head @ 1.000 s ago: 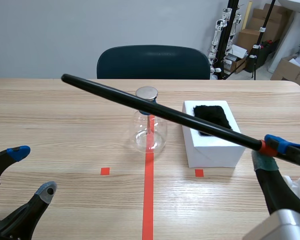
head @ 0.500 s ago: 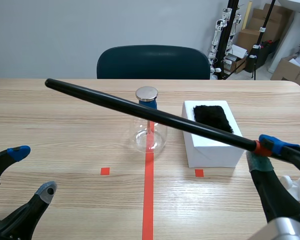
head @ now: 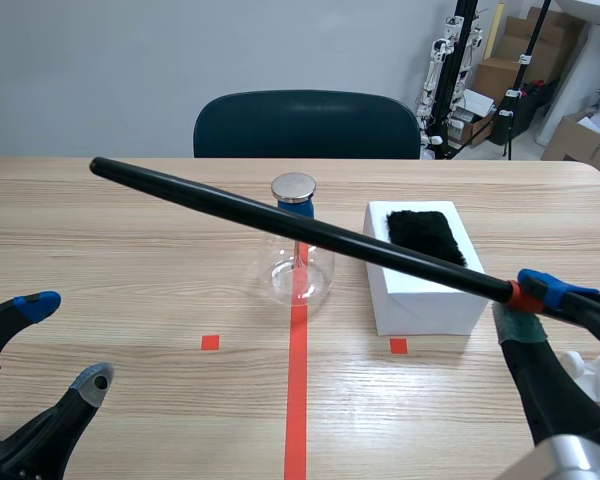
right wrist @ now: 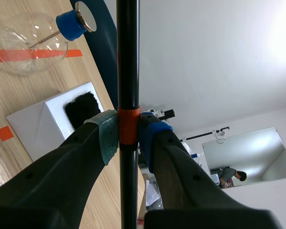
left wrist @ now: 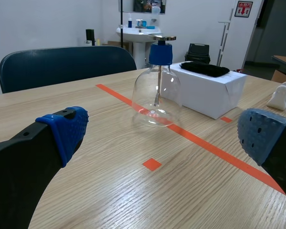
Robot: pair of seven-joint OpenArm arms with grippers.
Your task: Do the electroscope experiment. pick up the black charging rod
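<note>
counter (head: 130,250): carries white box (head: 420,300) and electroscope flask (head: 298,275).
black charging rod (head: 280,222): lifted clear, slanting above both.
right tool (head: 530,303): clamped on rod's orange band.
left tool (head: 65,340): spread wide, holding nothing.
progress: pickup judged done; charging and flask test left.
</note>
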